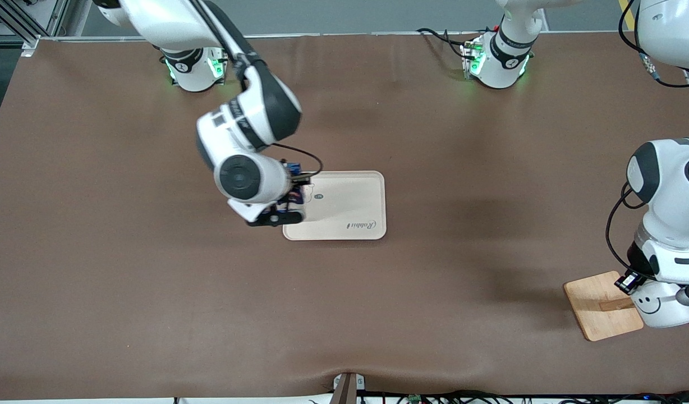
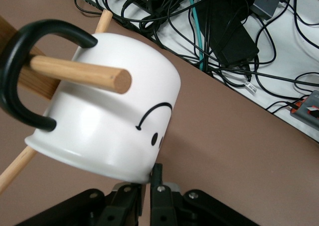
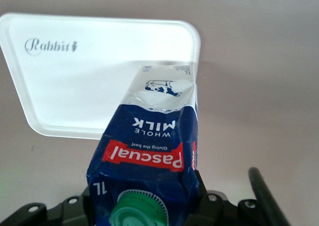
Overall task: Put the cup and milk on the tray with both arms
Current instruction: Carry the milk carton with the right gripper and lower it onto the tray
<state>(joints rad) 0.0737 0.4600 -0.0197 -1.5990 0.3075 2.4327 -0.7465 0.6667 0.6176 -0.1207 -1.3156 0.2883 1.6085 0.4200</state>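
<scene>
The cream tray (image 1: 350,205) lies mid-table; it also shows in the right wrist view (image 3: 89,76). My right gripper (image 1: 291,196) is shut on the blue milk carton (image 1: 293,168) and holds it over the tray's end toward the right arm. In the right wrist view the gripper (image 3: 145,196) clamps the milk (image 3: 149,146) just below its green cap. I cannot tell if its base touches the tray. My left gripper (image 1: 639,287) is pinched on the rim of the white smiley cup (image 1: 661,308). In the left wrist view the gripper (image 2: 151,178) holds the cup (image 2: 109,121), whose black handle hangs on a wooden peg (image 2: 79,72).
The wooden stand base (image 1: 594,308) lies at the left arm's end of the table, near the front edge, with the cup over it. Cables and a power brick (image 2: 219,32) lie past the table's edge by the stand. A brown mat (image 1: 462,280) covers the table.
</scene>
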